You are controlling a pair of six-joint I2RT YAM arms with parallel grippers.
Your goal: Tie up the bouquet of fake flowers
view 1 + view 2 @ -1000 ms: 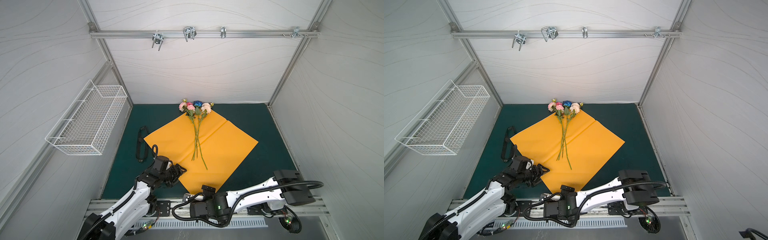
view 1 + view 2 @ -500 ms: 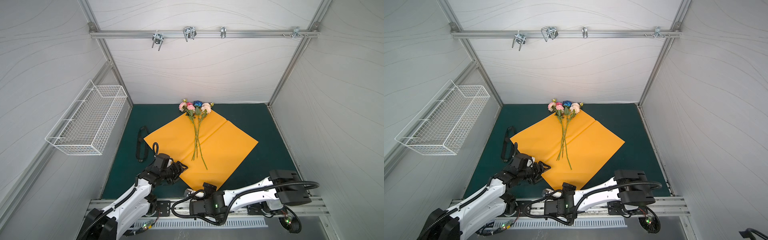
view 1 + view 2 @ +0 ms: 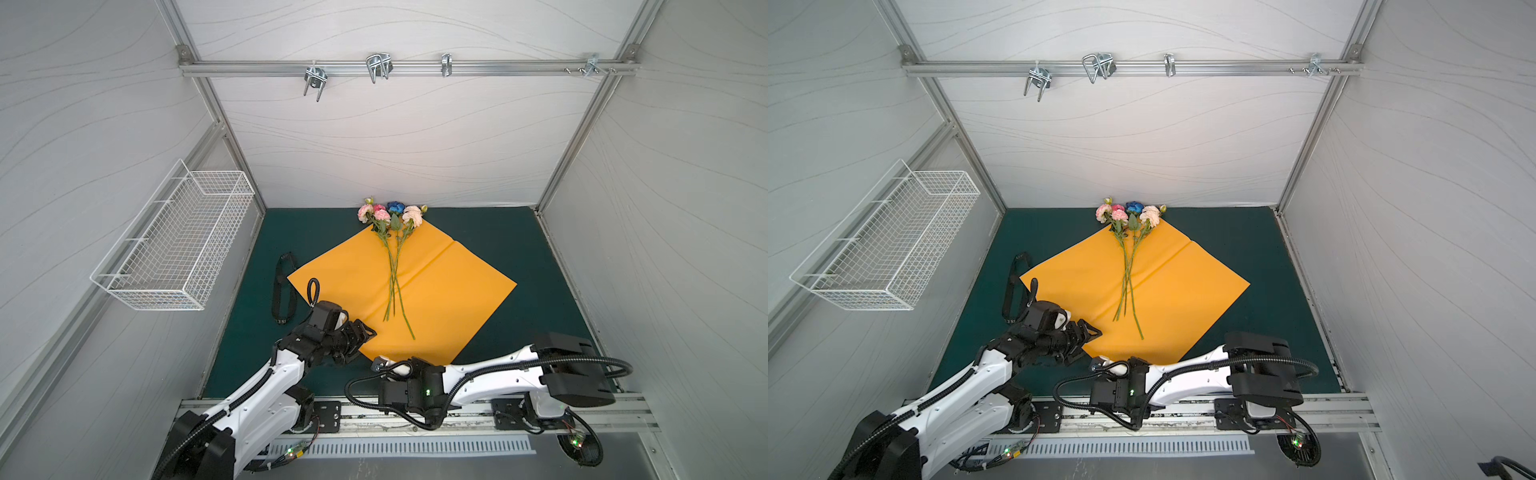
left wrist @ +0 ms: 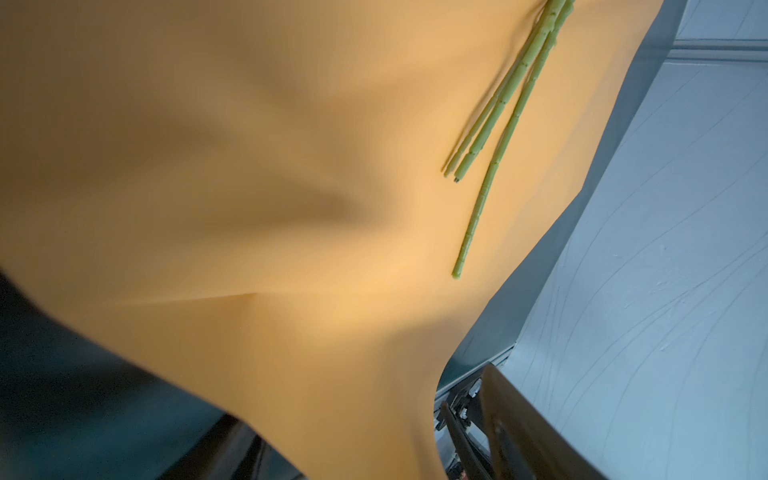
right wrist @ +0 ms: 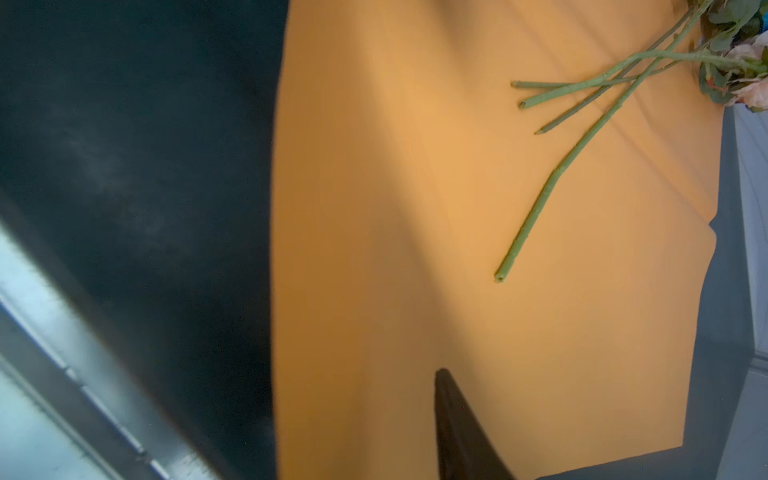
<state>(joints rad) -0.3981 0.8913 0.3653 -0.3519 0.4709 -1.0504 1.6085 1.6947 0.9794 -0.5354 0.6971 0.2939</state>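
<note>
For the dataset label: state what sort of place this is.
Likely a robot test cell: white panel walls on an aluminium frame, a green mat as work surface, left arm and right arm mounted on a front rail.

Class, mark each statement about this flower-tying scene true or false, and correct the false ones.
1. The bouquet lies on the orange sheet. True.
2. The black ribbon is tied round the stems. False: it lies loose on the green mat beside the sheet.
3. One blossom is blue. True.
4. The wire basket stands on the mat. False: it hangs on the side wall.
</note>
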